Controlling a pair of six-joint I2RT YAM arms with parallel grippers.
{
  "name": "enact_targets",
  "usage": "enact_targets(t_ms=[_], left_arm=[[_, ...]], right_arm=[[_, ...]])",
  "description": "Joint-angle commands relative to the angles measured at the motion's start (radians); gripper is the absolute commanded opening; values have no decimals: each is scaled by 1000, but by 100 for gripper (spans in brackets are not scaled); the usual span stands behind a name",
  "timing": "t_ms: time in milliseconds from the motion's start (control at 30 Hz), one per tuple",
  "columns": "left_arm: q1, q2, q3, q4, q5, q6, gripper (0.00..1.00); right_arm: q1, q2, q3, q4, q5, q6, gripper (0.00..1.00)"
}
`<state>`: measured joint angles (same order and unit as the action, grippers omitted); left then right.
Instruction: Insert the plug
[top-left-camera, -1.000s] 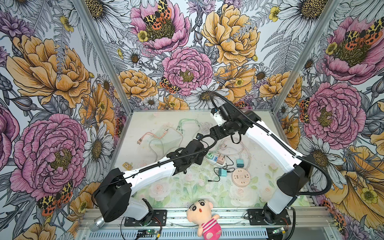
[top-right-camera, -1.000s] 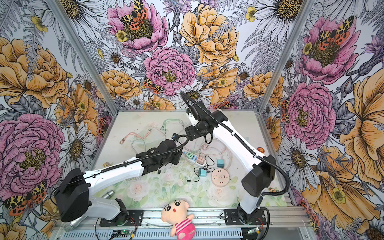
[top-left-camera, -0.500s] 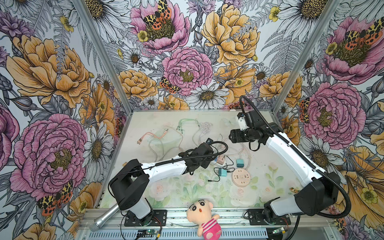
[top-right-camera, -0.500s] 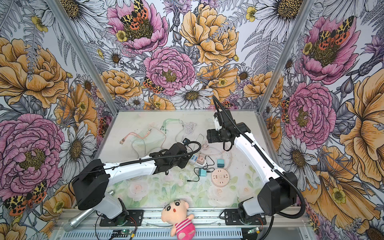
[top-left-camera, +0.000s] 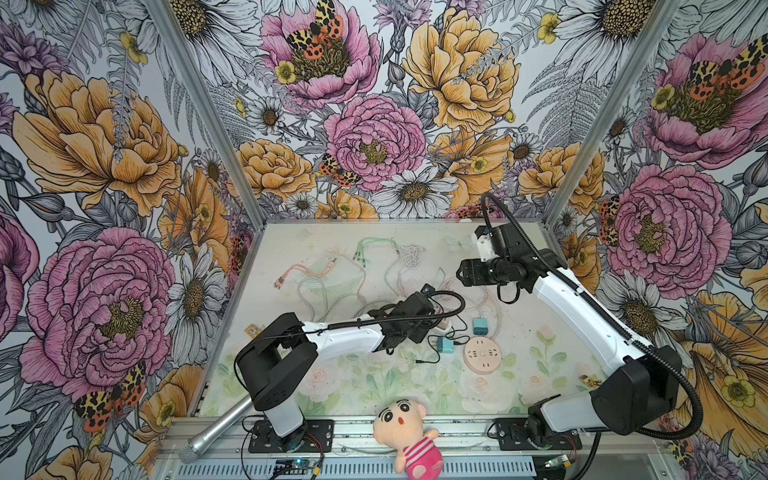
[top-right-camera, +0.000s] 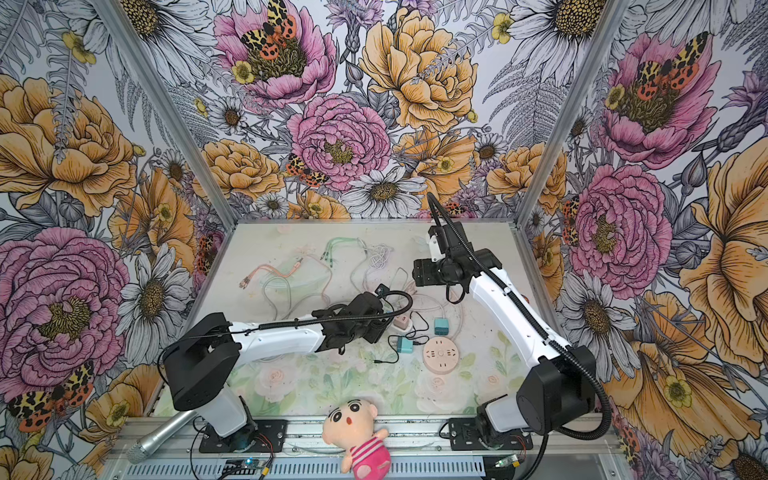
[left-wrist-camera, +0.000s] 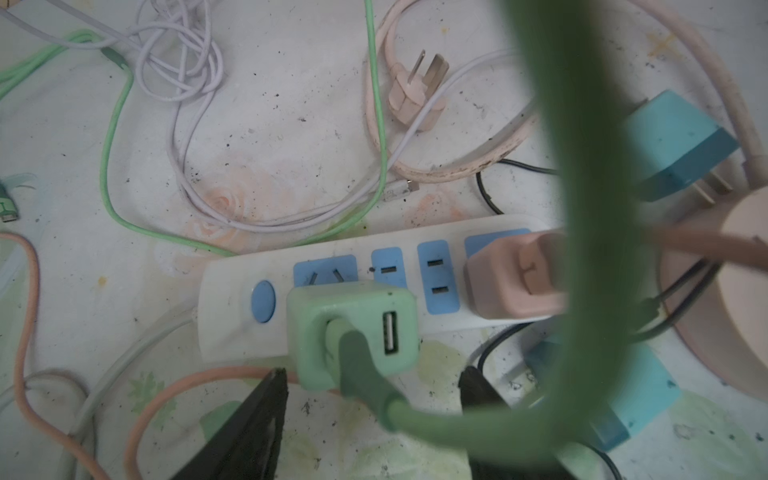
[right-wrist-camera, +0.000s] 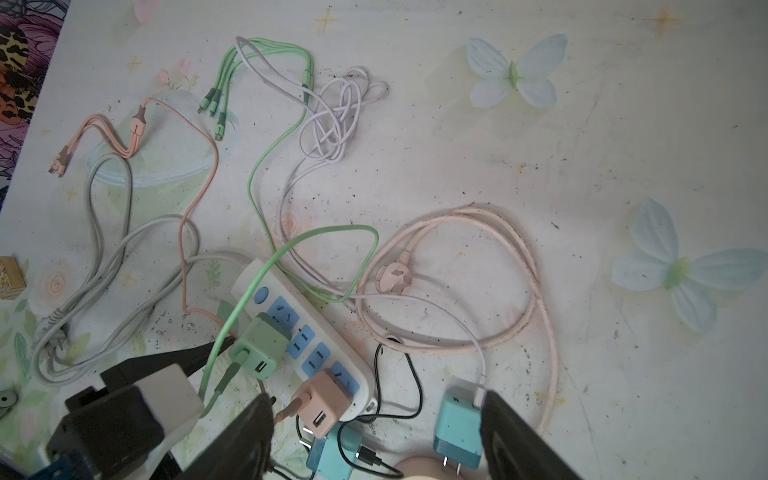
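Table (top-left-camera: 540, 257) strewn with loose cables (right-wrist-camera: 332, 120); a white power strip (left-wrist-camera: 224, 291) lay near its middle, with a pink charger (left-wrist-camera: 503, 282) seated at one end. Left gripper (left-wrist-camera: 372, 370) sat low at the strip, jaws parted and clear of the green charger (left-wrist-camera: 353, 316) between them; right gripper (right-wrist-camera: 376, 397) hung raised, well apart from the strip, jaws spread wide on nothing. Green charger stood in the socket just beside the round blue switch (left-wrist-camera: 263, 301), its green cable attached.
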<state>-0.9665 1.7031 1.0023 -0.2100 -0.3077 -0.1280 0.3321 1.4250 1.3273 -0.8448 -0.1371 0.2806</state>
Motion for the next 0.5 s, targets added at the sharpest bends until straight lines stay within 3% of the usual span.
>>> enact_targets(t_ms=[0, 200, 467], left_arm=[[-15, 20, 46, 18, -68, -9, 67], [-22, 45, 78, 11, -128, -11, 66], [-4, 82, 102, -30, -95, -18, 56]], right_arm=[[-10, -19, -8, 29, -19, 5, 79], [-9, -16, -20, 39, -30, 2, 79], [-12, -4, -30, 46, -56, -4, 79]])
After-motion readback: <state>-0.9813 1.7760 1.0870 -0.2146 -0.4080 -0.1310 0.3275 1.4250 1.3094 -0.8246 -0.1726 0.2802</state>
